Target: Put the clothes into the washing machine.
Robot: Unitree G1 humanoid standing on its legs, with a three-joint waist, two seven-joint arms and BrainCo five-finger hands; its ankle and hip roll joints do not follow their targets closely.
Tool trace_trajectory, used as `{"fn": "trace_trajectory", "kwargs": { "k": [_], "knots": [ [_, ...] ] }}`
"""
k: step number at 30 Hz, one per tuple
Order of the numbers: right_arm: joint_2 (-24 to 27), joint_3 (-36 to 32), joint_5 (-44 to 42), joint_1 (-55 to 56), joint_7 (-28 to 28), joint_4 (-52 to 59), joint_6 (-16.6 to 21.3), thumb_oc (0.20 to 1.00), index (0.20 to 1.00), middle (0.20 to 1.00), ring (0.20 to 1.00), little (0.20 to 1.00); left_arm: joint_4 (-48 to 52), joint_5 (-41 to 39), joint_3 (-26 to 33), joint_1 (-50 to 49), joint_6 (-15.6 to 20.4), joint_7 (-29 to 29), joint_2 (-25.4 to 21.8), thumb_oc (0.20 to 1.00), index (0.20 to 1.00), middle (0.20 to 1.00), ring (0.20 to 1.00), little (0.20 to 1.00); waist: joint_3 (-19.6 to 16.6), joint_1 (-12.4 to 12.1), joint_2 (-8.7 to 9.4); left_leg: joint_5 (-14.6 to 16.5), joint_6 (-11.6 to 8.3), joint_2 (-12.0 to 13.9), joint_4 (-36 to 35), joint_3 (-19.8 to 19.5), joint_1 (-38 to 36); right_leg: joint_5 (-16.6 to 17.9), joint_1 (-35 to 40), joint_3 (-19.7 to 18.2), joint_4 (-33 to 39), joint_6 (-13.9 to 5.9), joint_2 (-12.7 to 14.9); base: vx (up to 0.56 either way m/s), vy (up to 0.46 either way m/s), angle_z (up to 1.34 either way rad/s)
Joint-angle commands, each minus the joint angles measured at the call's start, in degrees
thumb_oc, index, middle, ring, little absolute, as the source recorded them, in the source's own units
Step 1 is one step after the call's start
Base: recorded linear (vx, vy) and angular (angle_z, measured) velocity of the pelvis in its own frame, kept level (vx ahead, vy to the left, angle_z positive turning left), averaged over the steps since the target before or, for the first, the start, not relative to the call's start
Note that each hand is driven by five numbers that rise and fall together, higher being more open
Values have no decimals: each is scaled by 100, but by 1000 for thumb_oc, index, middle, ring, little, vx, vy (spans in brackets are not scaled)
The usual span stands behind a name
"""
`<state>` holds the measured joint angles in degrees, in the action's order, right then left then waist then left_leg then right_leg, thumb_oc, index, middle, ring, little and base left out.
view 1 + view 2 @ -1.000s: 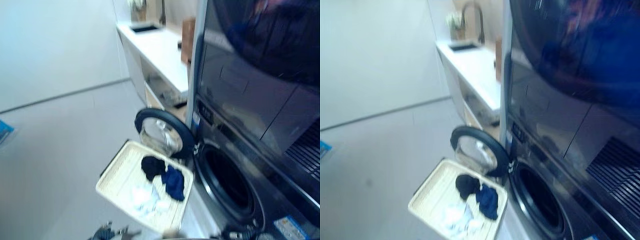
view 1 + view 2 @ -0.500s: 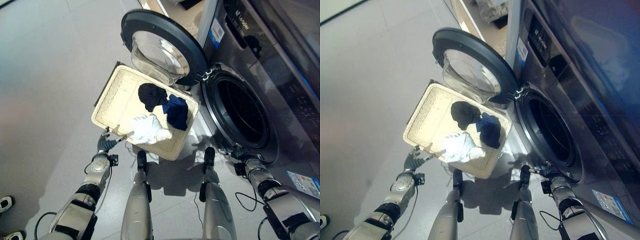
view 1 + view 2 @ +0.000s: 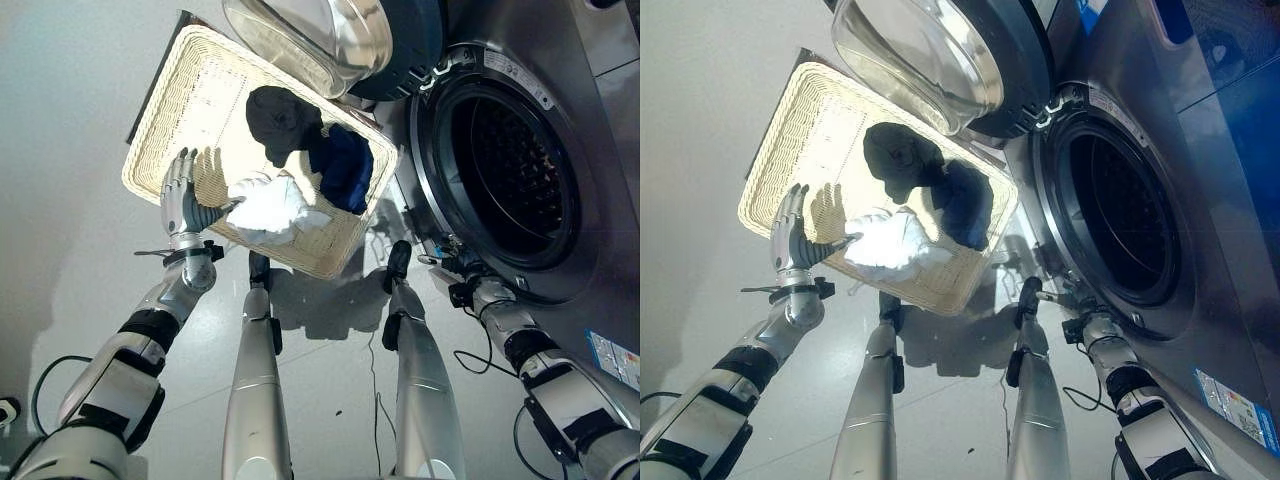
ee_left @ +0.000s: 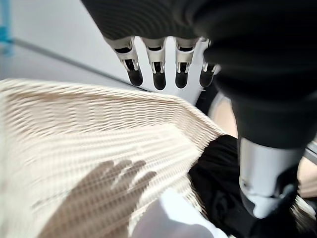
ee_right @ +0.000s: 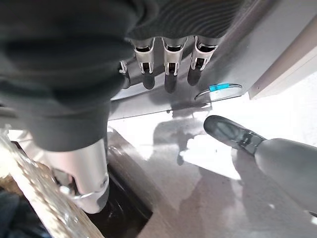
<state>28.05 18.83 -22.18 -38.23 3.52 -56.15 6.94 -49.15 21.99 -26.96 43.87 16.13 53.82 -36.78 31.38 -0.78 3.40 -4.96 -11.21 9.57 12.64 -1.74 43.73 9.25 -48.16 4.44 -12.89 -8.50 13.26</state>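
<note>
Left hand [image 3: 183,200] open over wicker basket [image 3: 180,95], fingers straight, nothing held.
In basket: white cloth [image 3: 268,208], black garment [image 3: 280,119], navy garment [image 3: 343,165]; glass door [image 3: 330,35] swung open above; washer drum [image 3: 510,165] unobstructed; right hand [image 5: 168,59] open beside washer front.

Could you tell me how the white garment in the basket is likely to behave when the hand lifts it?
The white garment lies crumpled in soft folds, so it will probably be floppy and drape from the left hand. It looks thin, so likely light. It lies against the dark blue garment in the wicker basket, so it might drag that along.
</note>
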Motion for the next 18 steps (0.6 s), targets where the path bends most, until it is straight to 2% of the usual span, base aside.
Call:
{"fn": "trace_trajectory", "kwargs": {
  "k": [1,10,18],
  "knots": [
    [396,146,-171,181,15,293,99,1000,1000,1000,1000,1000,-41,428,98,252,-98,340,-189,1000,1000,1000,1000,1000,-158,-8,-30,240,427,-509,473,-54,309,-69,-206,171,-378,-142,-269,0,0,0],
    [514,296,-178,-58,-60,282,121,1000,1000,1000,1000,1000,-438,1028,-438,776,-268,516,-319,1000,1000,1000,1000,1000,-158,119,-88,200,408,-537,574,-72,630,9,-583,114,-481,-151,-296,8,21,0],
    [594,409,-184,-198,-112,275,77,1000,1000,1000,1000,1000,-541,1184,-781,1212,-487,640,-421,1000,1000,1000,1000,1000,-158,177,-138,173,402,-595,580,-123,794,50,-808,48,-531,-151,-330,4,10,0]
  ]
}}
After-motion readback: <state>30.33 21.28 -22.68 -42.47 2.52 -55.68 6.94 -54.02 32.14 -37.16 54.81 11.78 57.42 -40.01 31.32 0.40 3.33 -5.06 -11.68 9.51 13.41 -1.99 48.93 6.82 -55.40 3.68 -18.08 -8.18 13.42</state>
